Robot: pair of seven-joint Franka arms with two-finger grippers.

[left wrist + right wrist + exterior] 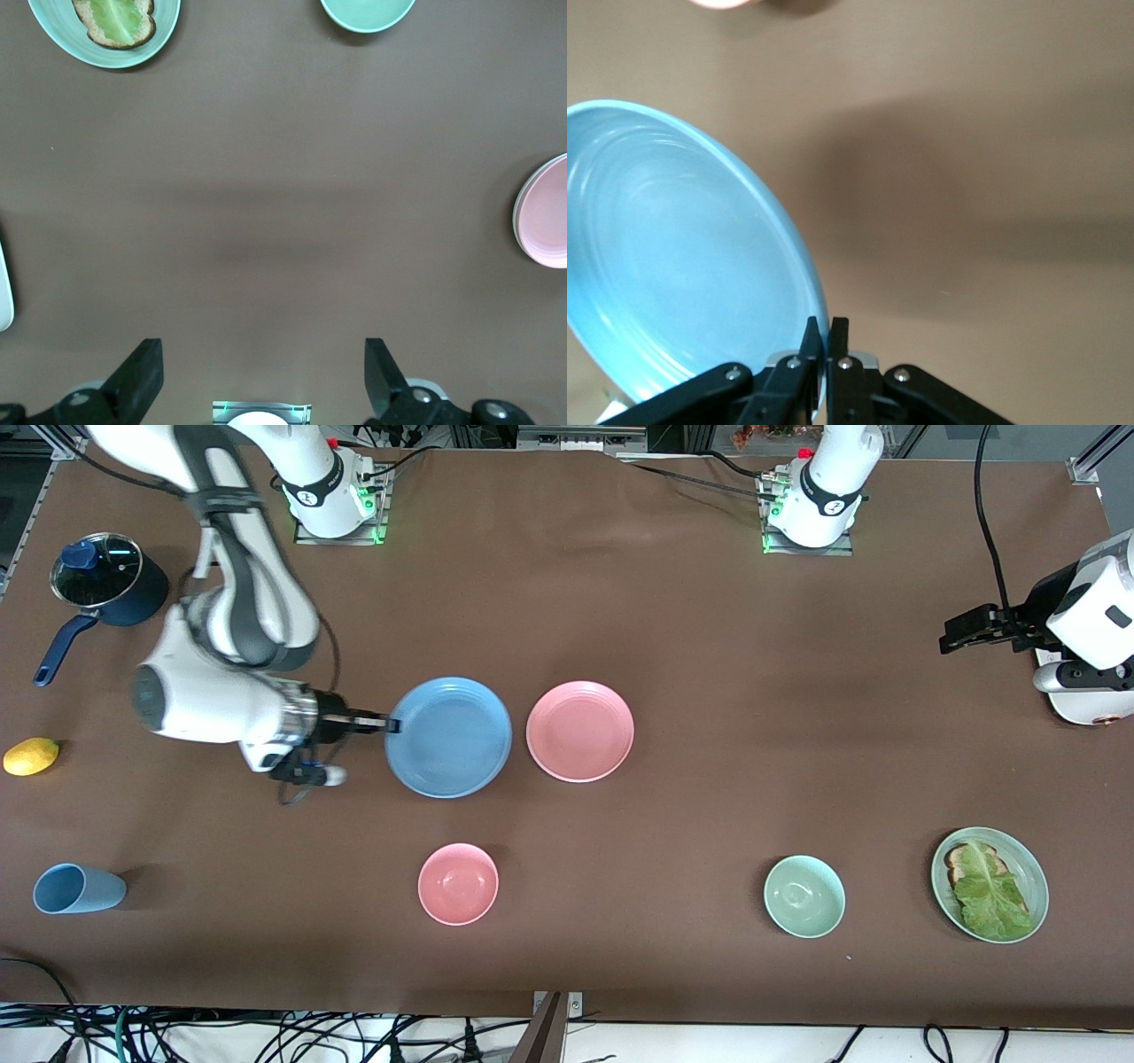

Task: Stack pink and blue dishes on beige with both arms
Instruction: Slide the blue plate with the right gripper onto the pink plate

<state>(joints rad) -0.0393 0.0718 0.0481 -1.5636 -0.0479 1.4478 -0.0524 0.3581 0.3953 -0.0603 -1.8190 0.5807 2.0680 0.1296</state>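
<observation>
My right gripper (pixel 390 724) (pixel 825 332) is shut on the rim of the blue plate (pixel 449 737) (pixel 673 266) and holds it well above the table near the middle. The pink plate (pixel 580 731) (pixel 547 212) lies beside it, toward the left arm's end. In the left wrist view a pale rim shows under the pink plate's edge; no other part of the beige plate is visible. My left gripper (pixel 966 627) (pixel 261 354) waits open and empty, high over the left arm's end of the table.
Along the edge nearest the front camera stand a light blue cup (pixel 78 888) on its side, a pink bowl (pixel 458 883), a green bowl (pixel 804 895) (pixel 368 11) and a green plate with toast and lettuce (pixel 990 884) (pixel 106 31). A lemon (pixel 31 756) and a lidded dark blue pot (pixel 108 580) sit at the right arm's end.
</observation>
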